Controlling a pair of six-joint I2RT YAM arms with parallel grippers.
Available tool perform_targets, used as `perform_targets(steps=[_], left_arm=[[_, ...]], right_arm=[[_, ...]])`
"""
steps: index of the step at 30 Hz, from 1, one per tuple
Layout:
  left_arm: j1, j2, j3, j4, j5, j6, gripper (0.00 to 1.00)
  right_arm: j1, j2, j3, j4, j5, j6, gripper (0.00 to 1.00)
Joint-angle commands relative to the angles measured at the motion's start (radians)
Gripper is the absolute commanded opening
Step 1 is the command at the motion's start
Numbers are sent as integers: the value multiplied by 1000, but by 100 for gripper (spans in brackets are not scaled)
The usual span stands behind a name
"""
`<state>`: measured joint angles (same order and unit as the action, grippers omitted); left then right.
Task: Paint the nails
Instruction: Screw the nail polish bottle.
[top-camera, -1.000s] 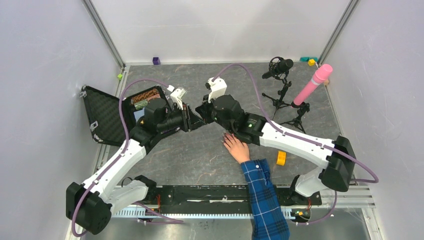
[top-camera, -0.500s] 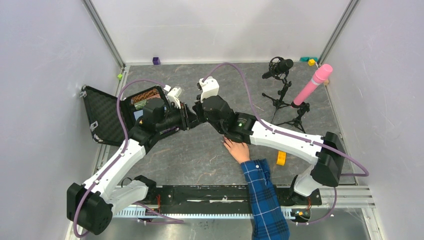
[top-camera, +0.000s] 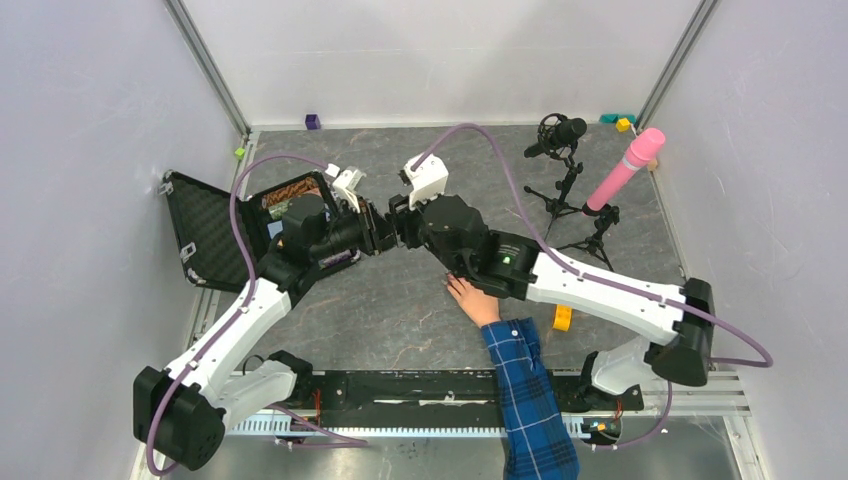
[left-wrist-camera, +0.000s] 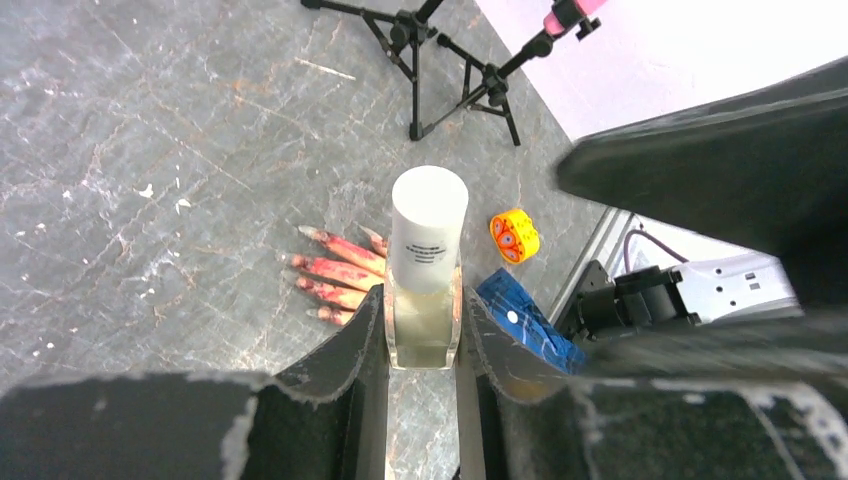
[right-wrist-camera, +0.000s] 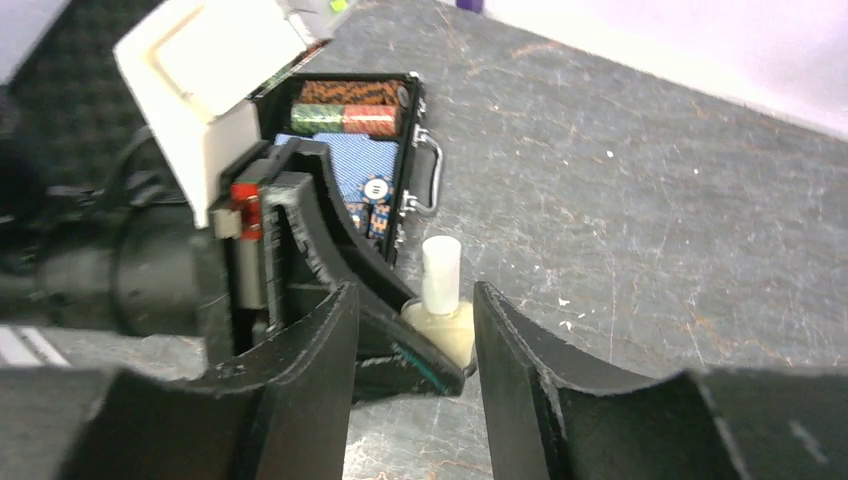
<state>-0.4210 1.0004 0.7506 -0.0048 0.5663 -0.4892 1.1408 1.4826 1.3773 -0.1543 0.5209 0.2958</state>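
Note:
A small clear bottle (left-wrist-camera: 424, 310) with a white cap (left-wrist-camera: 428, 222) is clamped between the fingers of my left gripper (left-wrist-camera: 422, 320), held above the table. It also shows in the right wrist view (right-wrist-camera: 440, 325). My right gripper (right-wrist-camera: 415, 300) is open; the cap (right-wrist-camera: 440, 268) shows in the gap between its fingers, touching neither. Both grippers meet tip to tip (top-camera: 390, 226). A pale hand (top-camera: 472, 298) with a blue plaid sleeve (top-camera: 525, 390) lies flat under the right arm. Its fingers (left-wrist-camera: 335, 272) are smeared red; the nails (left-wrist-camera: 306, 234) are tiny at their tips.
An open black case (top-camera: 215, 232) with coloured items stands at the left. Two small tripods, one with a black microphone (top-camera: 558, 135) and one with a pink one (top-camera: 628, 165), stand at the back right. A yellow roll (top-camera: 563, 316) lies right of the hand.
The right arm's elbow has swung out to the right, and its gripper has stayed at the left gripper's tip. The left arm has shifted slightly. The hand has not moved.

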Motion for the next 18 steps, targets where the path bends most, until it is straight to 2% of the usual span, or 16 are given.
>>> perform_targets(steps=[1,6,11,14,18], left_arm=[[3,-13,35,115,-9,-34,2],[2,-6,35,122,2,-39,2],[3,-9,34,124,6,-40,2],[3,-10,35,124,10,-38,2],[4,-5,38,146,64,-37,2]], right_arm=[[1,-82,11,-24,9,-67,53],[-77,-134,0,-67,-36,-81,62],[-223,-173,-29,-119,-168,-103,72],[-330,-176,-36,-165,-277,-96,75],[-429,-185,-56,-167,-501,-96,78]])
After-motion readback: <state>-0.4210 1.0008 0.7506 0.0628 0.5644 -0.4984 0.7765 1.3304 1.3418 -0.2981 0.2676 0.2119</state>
